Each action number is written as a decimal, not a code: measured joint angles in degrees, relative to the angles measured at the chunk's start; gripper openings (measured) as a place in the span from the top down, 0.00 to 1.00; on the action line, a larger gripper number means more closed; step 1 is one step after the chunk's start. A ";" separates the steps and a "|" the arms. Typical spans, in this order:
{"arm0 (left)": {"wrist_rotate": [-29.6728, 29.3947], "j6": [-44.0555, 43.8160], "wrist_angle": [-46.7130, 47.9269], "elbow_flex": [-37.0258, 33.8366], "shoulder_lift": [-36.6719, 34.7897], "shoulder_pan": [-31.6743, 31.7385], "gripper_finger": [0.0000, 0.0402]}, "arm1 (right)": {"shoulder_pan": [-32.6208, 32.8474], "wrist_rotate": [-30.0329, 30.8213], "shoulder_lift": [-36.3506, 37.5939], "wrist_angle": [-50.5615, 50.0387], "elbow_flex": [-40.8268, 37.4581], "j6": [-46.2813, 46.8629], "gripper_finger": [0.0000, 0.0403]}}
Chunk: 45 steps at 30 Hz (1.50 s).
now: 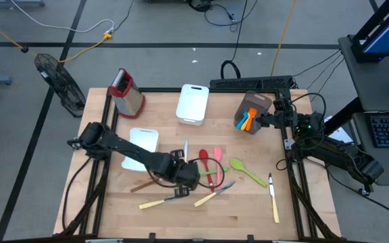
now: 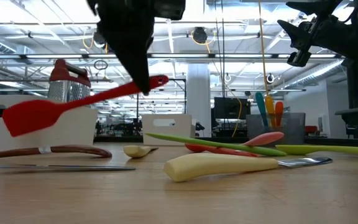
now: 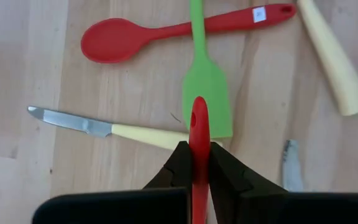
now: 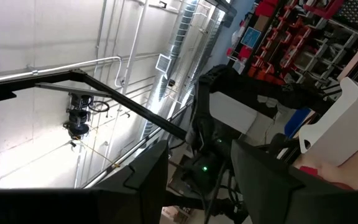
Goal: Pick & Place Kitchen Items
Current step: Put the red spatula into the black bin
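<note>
My left gripper (image 1: 192, 174) hangs over the utensils at the table's middle, shut on a red spatula (image 2: 73, 102); my arm hides the spatula in the high view. Under it lie a green spatula (image 3: 207, 99), a red spoon (image 3: 160, 34) and a cream-handled knife (image 3: 104, 127), the green spatula lying across the spoon. My right gripper (image 1: 270, 120) is open and empty beside the brown holder (image 1: 255, 106) at the far right; its wrist view (image 4: 197, 180) looks up at the ceiling. My left gripper pinches the red spatula's handle (image 3: 199, 134) between its two fingers, a little short of the free end with the hole (image 2: 160, 81). The fingers (image 2: 140, 74) come from above, pointing down, and lie across the handle. The spatula is clear of the table, tilted, blade (image 2: 27, 118) lowest.
A red-topped grater (image 1: 127, 91) and a white tub (image 1: 193, 102) stand at the far side, and another white tub (image 1: 144, 138) is partly under my left arm. The holder carries blue and orange utensils (image 1: 246, 118). More utensils lie around (image 1: 248, 172), with a knife (image 1: 273, 196) near the right edge.
</note>
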<state>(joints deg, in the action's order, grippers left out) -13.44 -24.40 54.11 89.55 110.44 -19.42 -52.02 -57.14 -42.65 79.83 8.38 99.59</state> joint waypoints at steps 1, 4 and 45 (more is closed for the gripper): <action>0.68 -0.21 0.26 0.64 0.00 0.31 0.96 | 0.01 0.00 0.00 0.00 0.00 0.00 0.58; 2.88 -1.39 0.23 3.16 0.00 1.22 0.96 | 0.00 0.00 0.00 0.00 0.00 -0.72 0.58; 51.18 -34.45 -28.87 11.29 -0.05 25.57 0.96 | 16.26 12.36 -0.01 -5.07 1.02 -35.91 0.58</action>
<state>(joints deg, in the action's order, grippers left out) 37.74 -58.85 25.24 100.84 110.39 6.15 -35.76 -44.79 -42.67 74.76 9.40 63.69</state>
